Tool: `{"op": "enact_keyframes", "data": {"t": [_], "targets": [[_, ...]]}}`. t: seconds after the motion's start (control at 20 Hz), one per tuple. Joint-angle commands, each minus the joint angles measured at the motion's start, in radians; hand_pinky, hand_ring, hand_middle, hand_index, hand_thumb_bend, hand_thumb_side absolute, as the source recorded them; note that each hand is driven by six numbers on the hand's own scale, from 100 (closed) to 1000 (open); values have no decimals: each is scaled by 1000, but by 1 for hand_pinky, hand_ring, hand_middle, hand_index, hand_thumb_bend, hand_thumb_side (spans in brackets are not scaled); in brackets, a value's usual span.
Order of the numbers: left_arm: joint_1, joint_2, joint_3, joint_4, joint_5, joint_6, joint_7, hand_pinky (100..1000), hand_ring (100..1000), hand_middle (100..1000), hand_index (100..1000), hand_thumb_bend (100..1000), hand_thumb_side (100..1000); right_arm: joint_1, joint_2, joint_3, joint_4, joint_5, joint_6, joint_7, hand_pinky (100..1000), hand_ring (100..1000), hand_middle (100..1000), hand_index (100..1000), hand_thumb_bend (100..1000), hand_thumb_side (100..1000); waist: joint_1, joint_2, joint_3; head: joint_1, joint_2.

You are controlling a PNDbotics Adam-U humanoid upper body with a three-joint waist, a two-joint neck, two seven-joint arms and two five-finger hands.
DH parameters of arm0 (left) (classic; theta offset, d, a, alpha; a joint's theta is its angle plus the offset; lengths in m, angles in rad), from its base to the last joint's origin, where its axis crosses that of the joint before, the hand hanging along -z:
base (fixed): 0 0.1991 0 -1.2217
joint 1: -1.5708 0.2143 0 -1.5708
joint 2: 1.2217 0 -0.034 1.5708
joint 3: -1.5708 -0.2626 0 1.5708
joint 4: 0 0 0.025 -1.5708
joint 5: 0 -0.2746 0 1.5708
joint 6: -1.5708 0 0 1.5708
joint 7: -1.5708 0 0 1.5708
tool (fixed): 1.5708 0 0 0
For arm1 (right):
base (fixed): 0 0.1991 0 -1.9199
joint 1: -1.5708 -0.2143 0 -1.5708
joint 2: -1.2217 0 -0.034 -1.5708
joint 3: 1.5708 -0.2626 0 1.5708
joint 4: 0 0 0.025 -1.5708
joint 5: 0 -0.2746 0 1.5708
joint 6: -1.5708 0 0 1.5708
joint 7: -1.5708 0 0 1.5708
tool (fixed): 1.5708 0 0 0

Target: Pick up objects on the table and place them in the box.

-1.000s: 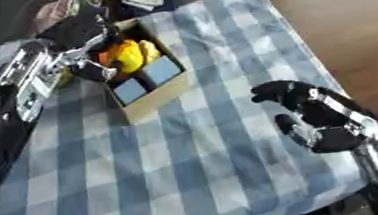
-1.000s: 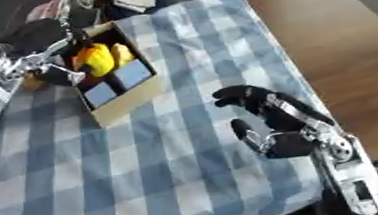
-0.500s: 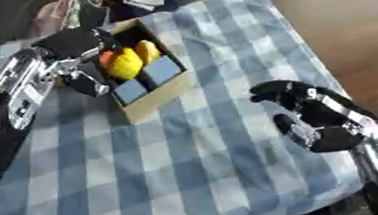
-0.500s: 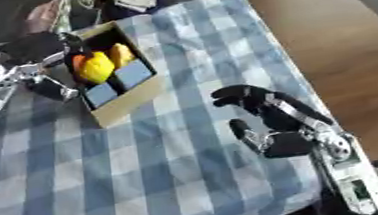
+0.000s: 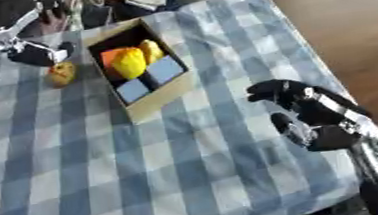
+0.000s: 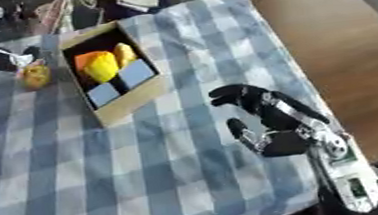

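Left eye view: box long axis diagonal; left hand grip unclear; right hand relaxed.

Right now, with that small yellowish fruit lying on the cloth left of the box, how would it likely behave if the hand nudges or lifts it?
The yellowish fruit looks rounded, so a nudge from the left hand would probably roll it across the checked cloth. It seems small and probably light. Its skin may be smooth, so it could slip between fingers.

left robot hand blurred, fingers unclear, its arm cut by left edge, small yellowish object indistinct
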Motion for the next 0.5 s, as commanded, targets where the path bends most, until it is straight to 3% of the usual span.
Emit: {"op": "enact_keyframes", "data": {"t": [0.05,0.5], "targets": [[-11,19,19,66,-37,20,-15,687,637,661,794,333,160,-10,-6,-4,-9,-4,-2,-2,1000,870,861,890,100,322,-11,-17,2,-4,-3],[-52,-43,45,277,-196,56,52,685,642,667,797,376,171,-11,-6,-1,-7,-4,-3,1,1000,870,861,891,100,315,-12,-13,-5,0,-3]]}}
